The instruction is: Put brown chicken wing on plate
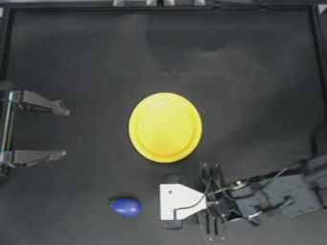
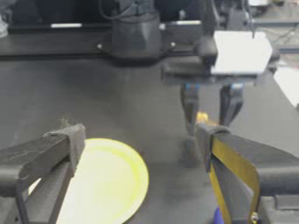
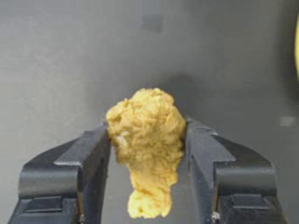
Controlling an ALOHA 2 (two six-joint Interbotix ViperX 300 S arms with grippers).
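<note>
The lumpy, rough-breaded golden wing (image 3: 147, 144) sits pinched between the right gripper's (image 3: 147, 131) jaws near the surface's (image 1: 243, 72) front edge, bare surface separating it from the yellow plate (image 1: 165, 127); the left gripper (image 1: 60, 131) waits wide open.

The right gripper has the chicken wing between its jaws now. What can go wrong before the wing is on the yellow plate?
1. The right gripper pinches the brown chicken wing only by its sides, and the lumpy piece sticks out past the jaws, so it may slip or twist out on the way.
2. The plate has a raised rim; a low carry might nudge it.
3. The blue object lies near the gripper, so a sideways swing could knock it.
</note>
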